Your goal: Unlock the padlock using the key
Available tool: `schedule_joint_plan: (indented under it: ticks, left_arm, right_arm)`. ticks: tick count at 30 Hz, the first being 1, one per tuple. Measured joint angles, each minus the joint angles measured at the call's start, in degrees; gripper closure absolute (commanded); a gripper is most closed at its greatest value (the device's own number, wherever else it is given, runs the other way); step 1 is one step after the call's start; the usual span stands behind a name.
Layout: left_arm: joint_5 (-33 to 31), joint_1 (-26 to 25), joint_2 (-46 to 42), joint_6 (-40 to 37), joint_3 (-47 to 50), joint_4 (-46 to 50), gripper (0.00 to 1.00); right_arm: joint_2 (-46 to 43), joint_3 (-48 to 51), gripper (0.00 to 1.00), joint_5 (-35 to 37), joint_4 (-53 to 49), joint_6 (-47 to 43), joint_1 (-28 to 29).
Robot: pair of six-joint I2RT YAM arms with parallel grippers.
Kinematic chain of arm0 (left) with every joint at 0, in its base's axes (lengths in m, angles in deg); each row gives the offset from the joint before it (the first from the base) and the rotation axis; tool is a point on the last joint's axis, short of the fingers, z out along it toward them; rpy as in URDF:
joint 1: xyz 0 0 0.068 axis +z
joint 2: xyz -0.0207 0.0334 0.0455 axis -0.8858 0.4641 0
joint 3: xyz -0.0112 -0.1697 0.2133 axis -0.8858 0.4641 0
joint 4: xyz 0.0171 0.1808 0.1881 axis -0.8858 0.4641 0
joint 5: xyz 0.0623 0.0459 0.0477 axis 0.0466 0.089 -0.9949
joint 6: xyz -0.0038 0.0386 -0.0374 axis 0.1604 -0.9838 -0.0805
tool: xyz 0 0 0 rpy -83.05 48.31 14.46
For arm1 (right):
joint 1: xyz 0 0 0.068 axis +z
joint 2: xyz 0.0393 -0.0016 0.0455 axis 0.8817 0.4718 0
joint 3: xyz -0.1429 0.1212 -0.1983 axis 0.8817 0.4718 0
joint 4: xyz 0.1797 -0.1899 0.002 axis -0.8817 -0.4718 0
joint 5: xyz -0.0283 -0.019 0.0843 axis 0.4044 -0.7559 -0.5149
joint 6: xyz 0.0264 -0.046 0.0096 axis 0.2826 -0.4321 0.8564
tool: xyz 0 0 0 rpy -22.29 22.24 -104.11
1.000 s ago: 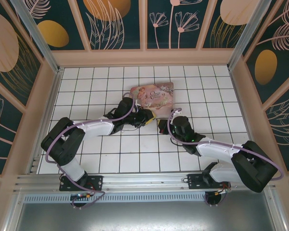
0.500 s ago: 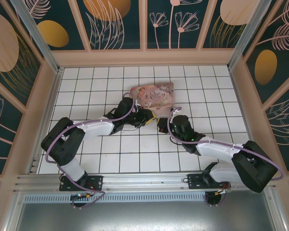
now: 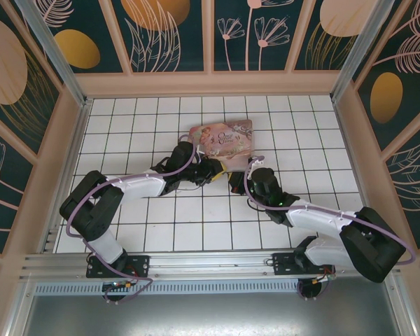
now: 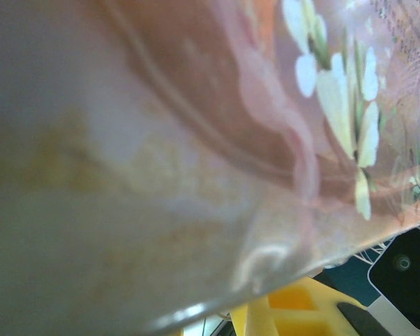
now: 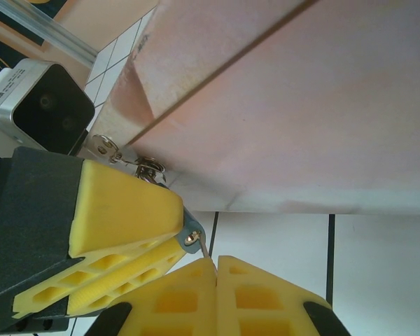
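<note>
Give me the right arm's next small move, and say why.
Probably nudge the right end effector forward, feeding the key into the padlock. The key's thin tip pokes from its shut fingers right at the padlock, which the left end effector pinches near the pink box.

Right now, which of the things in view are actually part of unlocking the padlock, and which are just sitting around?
In the job:
padlock, pinched in the left gripper
key, a thin sliver in the shut right gripper

Just lying about:
pink tin box with its metal clasps
white tiled table
</note>
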Motion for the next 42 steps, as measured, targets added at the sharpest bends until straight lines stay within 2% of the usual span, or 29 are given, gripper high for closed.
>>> schedule_joint_plan:
  ticks: [42]
  left_arm:
    - [-0.04, 0.31, 0.7, 0.0, 0.0, -1.11, 1.0]
  right_arm:
    - [1.14, -1.25, 1.0, 1.44, -0.68, -0.11, 0.98]
